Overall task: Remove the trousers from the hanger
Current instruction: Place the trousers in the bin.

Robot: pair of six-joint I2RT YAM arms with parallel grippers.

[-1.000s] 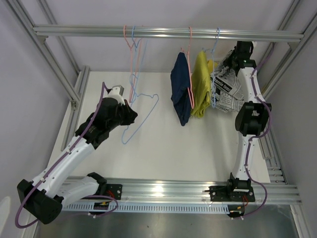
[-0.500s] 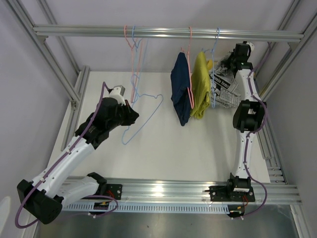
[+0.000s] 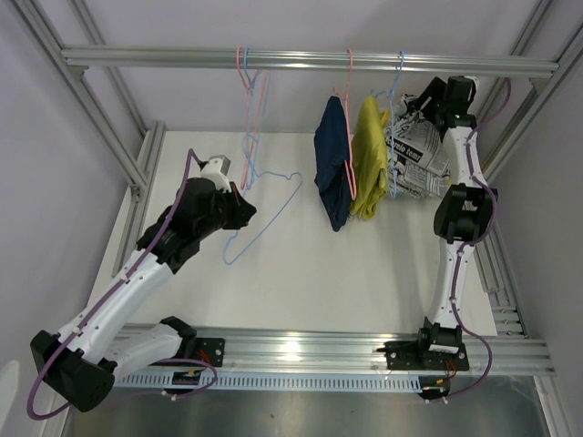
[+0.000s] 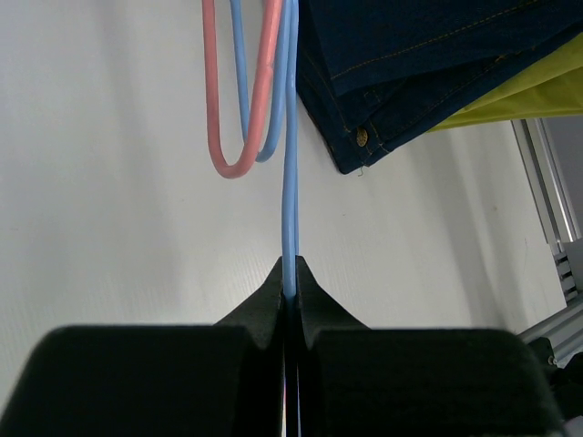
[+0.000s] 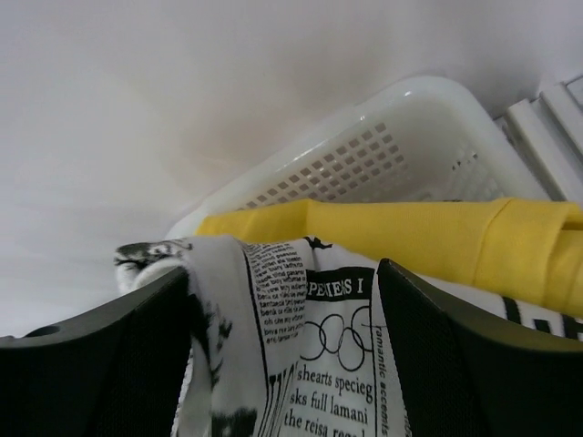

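Left end effector (image 4: 290,284): pinched shut on the thin light-blue wire hanger (image 4: 290,182), which runs straight up out of its fingertips; no cloth on this hanger.
Right end effector (image 5: 284,300): fingers (image 5: 109,364) spread wide, high at the back right of the cell; the cloth lies loose in the gap, not pinched.
Black-and-white newsprint-pattern trousers (image 5: 310,355): between the right fingers, draped over the near rim of the white perforated plastic basket (image 5: 364,159); from above they sit far right (image 3: 414,164), just beside a blue hanger. Whether they hang on it I cannot tell.
Bright yellow folded trousers (image 5: 410,237): lying across the basket, touching the newsprint pair.
Dark navy denim trousers (image 3: 332,164): hanging folded over a pink wire hanger (image 3: 352,173) from the aluminium rail (image 3: 301,61).
Mustard-yellow cloth trousers (image 3: 369,159): hanging just to the right of the navy pair, touching them.
Empty hangers: a pink loop (image 4: 212,91) and a blue one hang beside the gripped wire.
Desk (image 3: 301,264): white, beneath the hanging garments.
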